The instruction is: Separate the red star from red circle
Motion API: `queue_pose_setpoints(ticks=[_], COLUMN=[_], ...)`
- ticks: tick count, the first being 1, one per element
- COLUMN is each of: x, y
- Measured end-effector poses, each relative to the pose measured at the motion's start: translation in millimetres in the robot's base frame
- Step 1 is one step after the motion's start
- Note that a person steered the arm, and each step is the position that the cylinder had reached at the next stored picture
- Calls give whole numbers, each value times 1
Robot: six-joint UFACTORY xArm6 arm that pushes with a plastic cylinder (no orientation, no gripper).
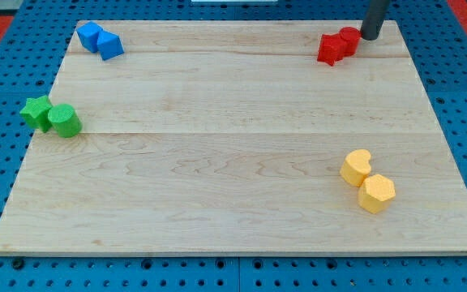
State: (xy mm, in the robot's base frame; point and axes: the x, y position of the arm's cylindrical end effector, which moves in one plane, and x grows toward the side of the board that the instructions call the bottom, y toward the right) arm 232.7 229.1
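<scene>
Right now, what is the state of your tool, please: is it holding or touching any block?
My tip: a plain rod, holds nothing; it sits at the red circle on the view's right side, with the red star just beyond.

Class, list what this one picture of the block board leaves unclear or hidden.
- Rod: cut off by the view's top; the arm is unseen.
- My tip: right beside the red circle; contact can't be judged.
- Red star: pressed against the circle, so any gap is too small to tell.
</scene>
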Motion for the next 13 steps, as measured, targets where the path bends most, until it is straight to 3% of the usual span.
queue_pose_setpoints(ticks=[2,4,5,6,7,8,9,10,11,13], x=[0,-21,48,85,149,157,96,36,25,45], y=[-82,-21,5,-16,-84,-173,-201,-176,-167,-135])
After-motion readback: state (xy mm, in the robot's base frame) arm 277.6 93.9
